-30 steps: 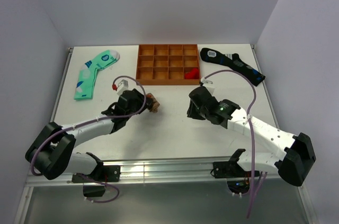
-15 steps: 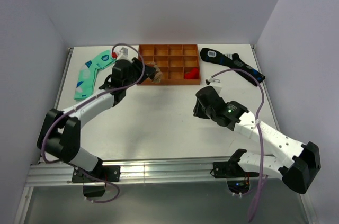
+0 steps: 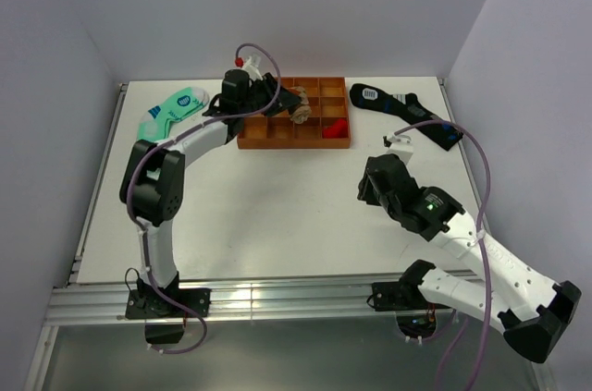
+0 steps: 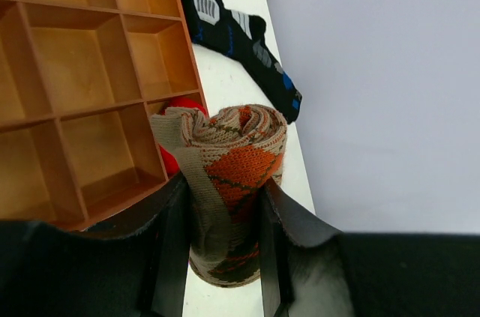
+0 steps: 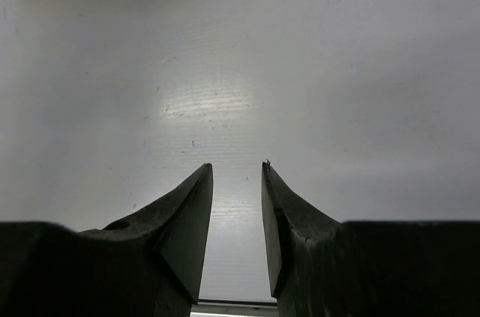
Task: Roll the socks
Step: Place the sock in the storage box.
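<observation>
The tan-brown argyle sock (image 4: 236, 159), with orange-red diamonds, is rolled into a tight bundle. My left gripper (image 4: 223, 189) is shut on it, one finger on each side of the roll. In the top view the left arm reaches far back and holds the sock (image 3: 299, 106) above the middle of the orange tray (image 3: 294, 142). My right gripper (image 3: 373, 186) hovers over bare table at the right of centre. It is open, and only white table shows between its fingertips (image 5: 237, 171).
The orange tray (image 4: 97, 107) has a grid of compartments, and a red thing (image 3: 335, 127) lies in its front right one. A mint-green sock (image 3: 166, 118) lies at the back left. A black sock with blue marks (image 3: 404, 112) lies at the back right.
My left arm has swung from mid-table back to above the tray, carrying the rolled sock. My right arm has drawn back toward the right.
</observation>
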You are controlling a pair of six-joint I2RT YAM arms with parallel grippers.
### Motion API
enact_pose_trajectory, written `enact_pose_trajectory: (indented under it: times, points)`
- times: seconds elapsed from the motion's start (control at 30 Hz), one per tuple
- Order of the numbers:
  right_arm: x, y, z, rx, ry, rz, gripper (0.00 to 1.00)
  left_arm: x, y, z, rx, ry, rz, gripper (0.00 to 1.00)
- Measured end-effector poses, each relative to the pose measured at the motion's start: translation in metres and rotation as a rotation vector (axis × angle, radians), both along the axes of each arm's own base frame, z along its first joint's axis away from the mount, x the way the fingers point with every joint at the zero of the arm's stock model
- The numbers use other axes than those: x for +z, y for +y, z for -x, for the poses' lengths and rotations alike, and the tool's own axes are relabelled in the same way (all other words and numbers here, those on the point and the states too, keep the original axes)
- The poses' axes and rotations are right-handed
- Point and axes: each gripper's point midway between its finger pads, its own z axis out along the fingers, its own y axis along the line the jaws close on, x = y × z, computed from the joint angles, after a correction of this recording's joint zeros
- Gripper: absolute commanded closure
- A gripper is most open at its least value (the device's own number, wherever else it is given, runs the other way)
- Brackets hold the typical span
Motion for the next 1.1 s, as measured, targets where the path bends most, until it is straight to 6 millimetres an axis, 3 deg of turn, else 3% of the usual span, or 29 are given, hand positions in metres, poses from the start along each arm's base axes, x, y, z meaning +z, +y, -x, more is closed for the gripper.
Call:
enact_pose_trajectory:
  times: [0.23,0.63,1.1]
  points:
    - [0.010,-0.007,0.002,0.006,-0.042,-0.001,0.60,-0.033,-0.028,-0.015,-0.152,0.027,0.023,1.00]
    - [0.008,-0.013,0.005,0.010,-0.053,0.016,0.60,-0.090,-0.044,-0.025,-0.249,0.130,0.071,1.00]
    - [0.004,-0.012,0.007,0.029,-0.046,0.022,0.61,-0.107,-0.044,-0.038,-0.237,0.230,-0.014,1.00]
